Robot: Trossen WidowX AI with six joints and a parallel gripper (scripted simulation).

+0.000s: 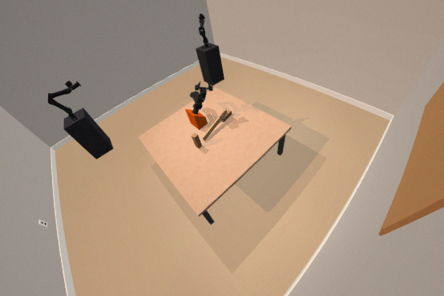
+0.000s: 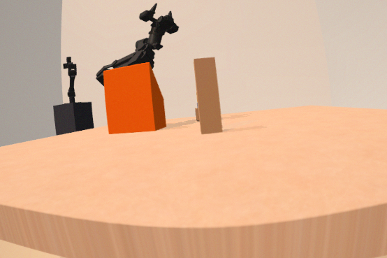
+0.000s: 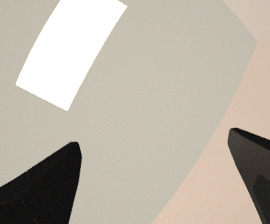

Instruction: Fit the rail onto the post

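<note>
The long wooden rail (image 1: 215, 125) lies aslant on the table (image 1: 224, 167) (image 2: 223, 177). Its far end is at the low footboard block (image 1: 227, 114) and its near end is down in front of the short wooden post (image 1: 195, 141) (image 2: 208, 94). In the exterior view only a small bit of the rail (image 2: 197, 114) shows behind the post. The pegs are too small to make out. My gripper (image 1: 199, 87) (image 2: 161, 10) (image 3: 156, 144) is open and empty. It is raised high behind the orange block, well away from the rail, and points upward at the ceiling.
An orange block (image 1: 195, 119) (image 2: 129, 100) stands on the table between the arm and the post, left of the rail. Two black pedestals (image 1: 88, 132) (image 1: 209, 62) (image 2: 73, 117) with camera arms stand off the table. A bright ceiling panel (image 3: 69, 43) shows in the wrist view.
</note>
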